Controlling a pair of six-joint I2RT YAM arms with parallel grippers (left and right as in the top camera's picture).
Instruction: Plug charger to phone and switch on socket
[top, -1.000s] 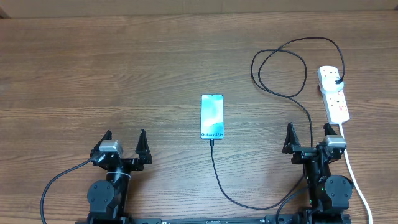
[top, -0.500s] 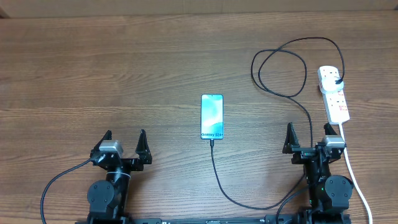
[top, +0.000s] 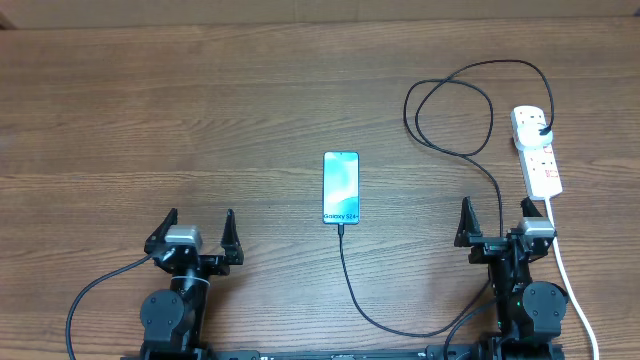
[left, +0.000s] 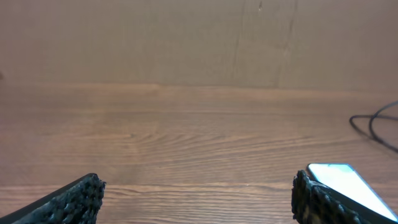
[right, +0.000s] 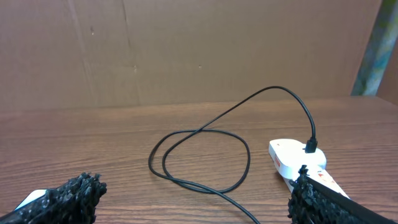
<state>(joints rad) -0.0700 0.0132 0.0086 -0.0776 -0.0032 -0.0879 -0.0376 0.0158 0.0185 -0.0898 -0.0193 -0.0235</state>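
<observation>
The phone (top: 340, 187) lies flat at the table's middle, its blue-teal screen lit; its corner shows in the left wrist view (left: 345, 182). The black charger cable (top: 352, 282) meets the phone's near edge, curves right, loops (right: 199, 155) at the back right, and ends in a black plug (top: 541, 128) seated in the white socket strip (top: 540, 158), which also shows in the right wrist view (right: 292, 157). My left gripper (top: 197, 232) is open and empty near the front left. My right gripper (top: 495, 222) is open and empty just in front of the socket.
The socket's thick white cord (top: 570, 285) runs down past my right arm to the front edge. A brown cardboard wall (right: 186, 50) stands behind the wooden table (top: 150, 110).
</observation>
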